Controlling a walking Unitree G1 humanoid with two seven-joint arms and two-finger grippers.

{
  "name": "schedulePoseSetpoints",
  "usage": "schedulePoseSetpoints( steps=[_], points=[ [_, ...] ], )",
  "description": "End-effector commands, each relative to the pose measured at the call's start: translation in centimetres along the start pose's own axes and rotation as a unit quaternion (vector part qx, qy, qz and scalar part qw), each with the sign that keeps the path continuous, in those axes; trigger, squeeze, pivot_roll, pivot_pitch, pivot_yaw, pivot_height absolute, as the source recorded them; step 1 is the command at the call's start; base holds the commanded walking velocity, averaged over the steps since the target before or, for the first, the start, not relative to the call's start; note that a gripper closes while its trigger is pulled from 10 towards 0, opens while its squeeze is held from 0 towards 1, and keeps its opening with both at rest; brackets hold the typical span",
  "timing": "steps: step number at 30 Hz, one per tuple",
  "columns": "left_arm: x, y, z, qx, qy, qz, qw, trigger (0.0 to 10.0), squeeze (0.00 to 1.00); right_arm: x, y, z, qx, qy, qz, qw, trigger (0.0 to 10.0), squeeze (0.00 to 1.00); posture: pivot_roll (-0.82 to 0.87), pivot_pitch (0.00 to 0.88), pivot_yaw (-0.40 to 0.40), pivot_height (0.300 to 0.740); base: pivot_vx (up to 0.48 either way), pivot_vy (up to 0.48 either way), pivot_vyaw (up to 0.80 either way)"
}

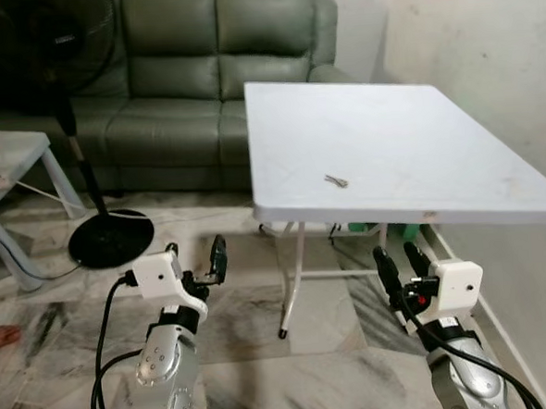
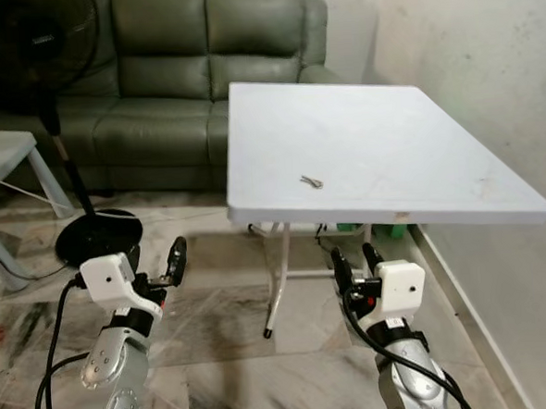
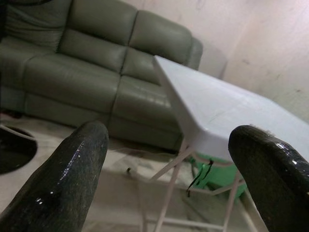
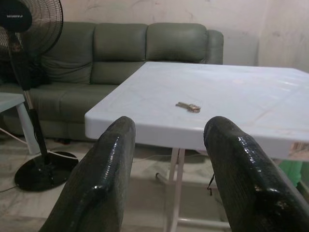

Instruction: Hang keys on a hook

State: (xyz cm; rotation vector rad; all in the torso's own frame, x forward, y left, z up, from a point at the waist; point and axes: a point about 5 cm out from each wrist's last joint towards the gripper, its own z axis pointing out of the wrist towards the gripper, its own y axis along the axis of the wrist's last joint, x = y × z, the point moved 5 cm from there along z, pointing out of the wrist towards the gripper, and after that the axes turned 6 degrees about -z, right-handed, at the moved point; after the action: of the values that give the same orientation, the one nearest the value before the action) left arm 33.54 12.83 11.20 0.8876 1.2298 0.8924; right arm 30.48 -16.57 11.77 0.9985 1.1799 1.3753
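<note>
The keys (image 1: 336, 180) lie near the front edge of the white table (image 1: 417, 131). The left hand (image 1: 198, 263) and right hand (image 1: 399, 260) hover below it, both spread open and empty.

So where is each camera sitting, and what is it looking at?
Left eye view: on the head, looking down at the white table, the keys and both arms.
Right eye view: beside it, same scene.
Left wrist view: on the left arm, looking past the open left gripper at the sofa.
Right wrist view: on the right arm, looking past the open right gripper at the keys.
All four share the table.
</note>
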Motion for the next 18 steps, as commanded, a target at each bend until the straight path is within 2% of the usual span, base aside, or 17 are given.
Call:
schedulePoseSetpoints(
  steps=[1, 15, 18],
  points=[
    [-1.05, -0.76, 0.13, 0.017, -0.010, -0.007, 1.000, 10.0, 0.00, -0.97, 0.14, -0.21, 0.000, -0.011, -0.006, 1.000, 10.0, 0.00, 0.00, 0.037, -0.071, 0.740, 0.000, 0.000, 0.00],
    [-1.03, -1.27, 0.05, 0.035, -0.014, -0.003, 0.999, 10.0, 0.00, -0.80, 0.00, -0.35, 0.005, 0.010, -0.017, 1.000, 10.0, 0.00, 0.00, 0.043, -0.067, 0.740, 0.000, 0.000, 0.00],
    [-1.10, -1.18, 0.01, 0.035, -0.019, -0.004, 0.999, 10.0, 0.00, -0.85, 0.00, -0.34, 0.005, 0.013, -0.017, 1.000, 10.0, 0.00, 0.00, 0.043, -0.067, 0.740, 0.301, 0.000, 0.00]
  ],
)
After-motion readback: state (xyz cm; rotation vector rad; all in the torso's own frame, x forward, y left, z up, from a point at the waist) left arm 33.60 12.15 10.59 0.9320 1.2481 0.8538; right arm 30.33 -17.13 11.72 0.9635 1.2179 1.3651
